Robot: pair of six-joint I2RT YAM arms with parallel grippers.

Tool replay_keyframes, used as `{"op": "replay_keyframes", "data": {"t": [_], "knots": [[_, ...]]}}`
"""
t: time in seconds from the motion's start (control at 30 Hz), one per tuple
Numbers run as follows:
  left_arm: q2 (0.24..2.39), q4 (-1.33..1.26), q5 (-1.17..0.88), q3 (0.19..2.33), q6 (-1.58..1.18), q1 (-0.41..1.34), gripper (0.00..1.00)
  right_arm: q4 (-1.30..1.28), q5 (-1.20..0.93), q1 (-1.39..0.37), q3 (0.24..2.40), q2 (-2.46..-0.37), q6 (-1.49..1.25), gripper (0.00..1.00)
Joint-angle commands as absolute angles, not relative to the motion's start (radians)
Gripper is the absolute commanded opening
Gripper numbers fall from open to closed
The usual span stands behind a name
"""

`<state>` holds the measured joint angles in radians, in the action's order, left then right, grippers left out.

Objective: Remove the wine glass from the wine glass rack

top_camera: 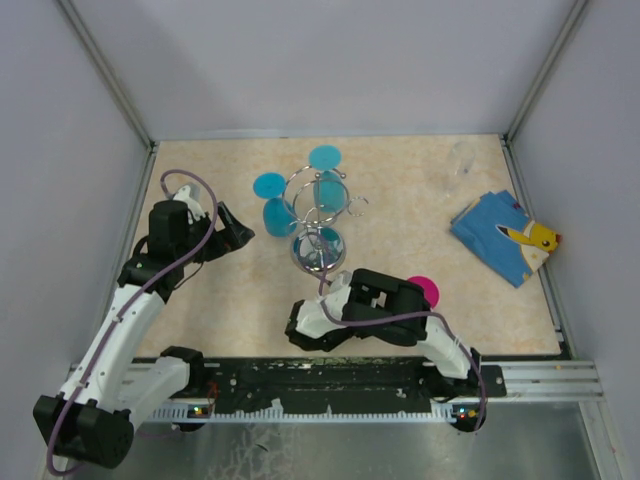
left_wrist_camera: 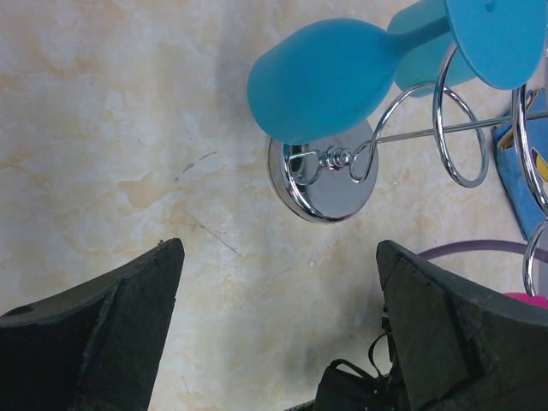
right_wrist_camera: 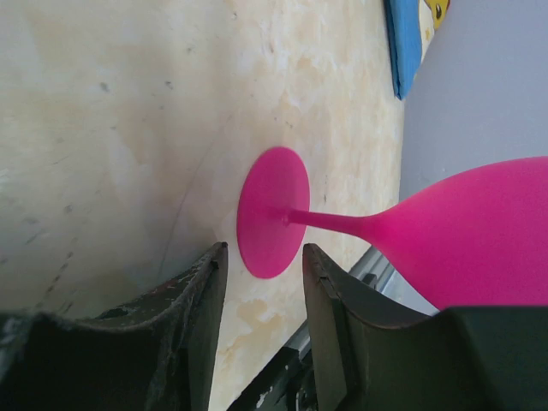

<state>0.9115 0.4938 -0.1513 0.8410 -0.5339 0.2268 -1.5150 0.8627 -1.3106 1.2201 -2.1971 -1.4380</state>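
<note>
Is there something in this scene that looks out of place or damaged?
Nothing looks spilled or broken. The pink glass stands apart: it is on the table near its front edge, by the right gripper, while the blue glasses hang on the rack.

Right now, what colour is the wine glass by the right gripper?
The wine glass is pink, clearest in the right wrist view.
</note>
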Motion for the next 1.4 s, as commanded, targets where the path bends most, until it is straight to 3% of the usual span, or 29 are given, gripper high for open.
{"op": "replay_keyframes", "data": {"t": [0.0, 0.2, 0.5, 0.67, 0.87, 1.13, 1.37], "knots": [[0.913, 0.469, -0.167, 0.839, -0.531, 0.222, 1.0, -1.497, 0.871, -1.357, 1.272, -2.201, -1.474, 0.43], [0.911, 0.469, -0.166, 0.839, -0.532, 0.222, 1.0, -1.497, 0.854, -1.379, 1.273, -2.196, -1.472, 0.44], [0.914, 0.467, -0.171, 0.84, -0.531, 0.222, 1.0, -1.497, 0.828, -1.428, 1.278, -2.212, -1.442, 0.56], [0.914, 0.468, -0.17, 0.837, -0.532, 0.222, 1.0, -1.497, 0.819, -1.474, 1.301, -2.233, -1.425, 0.57], [0.915, 0.464, -0.168, 0.828, -0.533, 0.222, 1.0, -1.497, 0.832, -1.563, 1.386, -2.244, -1.371, 0.58], [0.917, 0.46, -0.164, 0.818, -0.533, 0.222, 1.0, -1.479, 0.875, -1.718, 1.523, -2.156, -1.35, 0.69], [0.907, 0.46, -0.156, 0.815, -0.53, 0.222, 1.0, -1.432, 0.835, -1.771, 1.365, -1.895, -1.472, 0.57]]}}
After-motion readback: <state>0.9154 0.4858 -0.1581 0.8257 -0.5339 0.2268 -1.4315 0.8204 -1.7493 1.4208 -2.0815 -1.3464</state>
